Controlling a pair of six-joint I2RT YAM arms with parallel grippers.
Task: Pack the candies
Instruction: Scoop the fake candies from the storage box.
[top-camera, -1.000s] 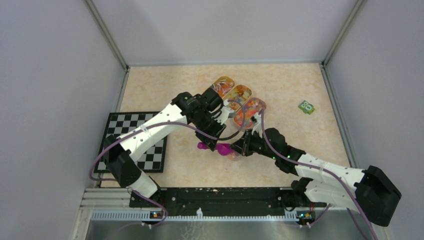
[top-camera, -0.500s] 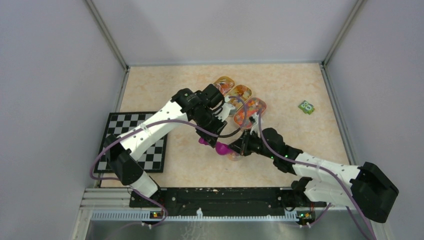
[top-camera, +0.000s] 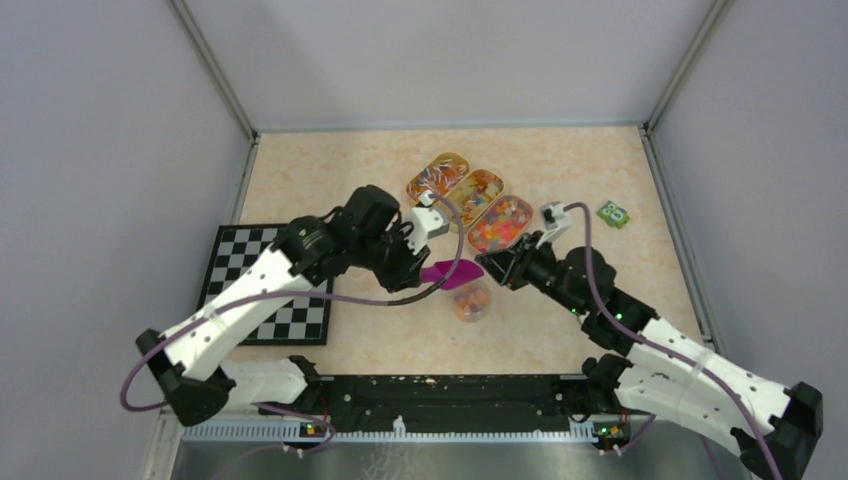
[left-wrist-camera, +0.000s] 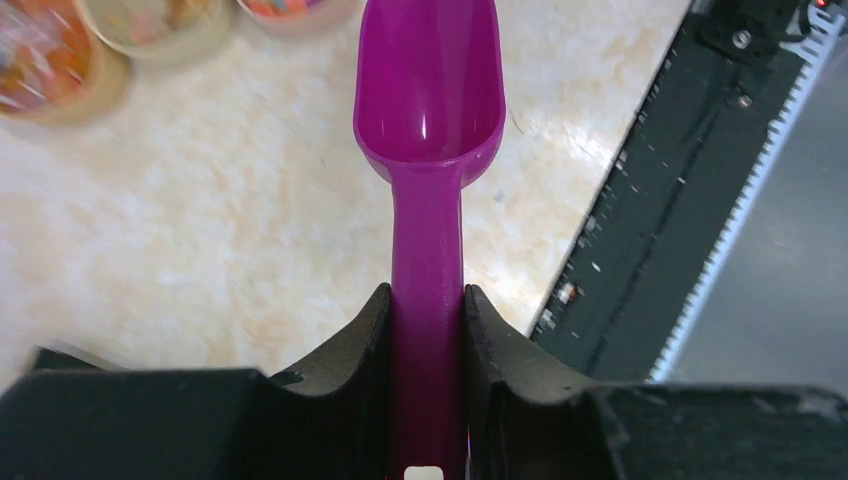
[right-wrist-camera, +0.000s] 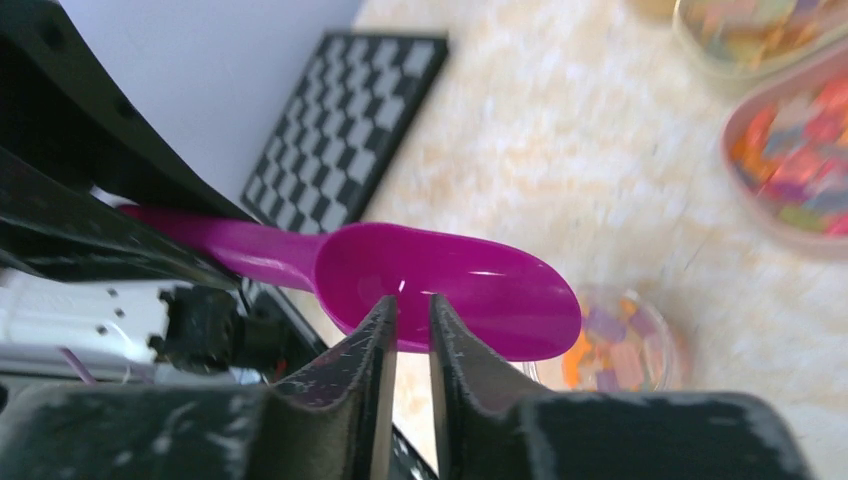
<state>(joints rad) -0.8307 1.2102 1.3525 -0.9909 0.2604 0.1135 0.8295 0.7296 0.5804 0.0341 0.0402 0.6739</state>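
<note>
The candies lie as mixed heaps in three clear trays (top-camera: 500, 222) at mid table, and some fill a small clear cup (top-camera: 470, 300) in front of them. My left gripper (left-wrist-camera: 427, 310) is shut on the handle of the purple scoop (left-wrist-camera: 428, 90). It holds the scoop level just above and behind the cup, and the scoop's bowl is empty. My right gripper (top-camera: 497, 268) hovers just right of the scoop's bowl, its fingers almost together with nothing between them. In the right wrist view the scoop (right-wrist-camera: 450, 285) and the cup (right-wrist-camera: 610, 340) lie past its fingertips (right-wrist-camera: 378, 325).
A checkerboard mat (top-camera: 265, 285) lies at the left under the left arm. A small green packet (top-camera: 613, 214) sits at the right. The black base rail (top-camera: 430, 392) runs along the near edge. Grey walls enclose the table.
The left arm raised the scoop from the cup, now level and empty. The right gripper left the cup's side and rose up and to the right.
</note>
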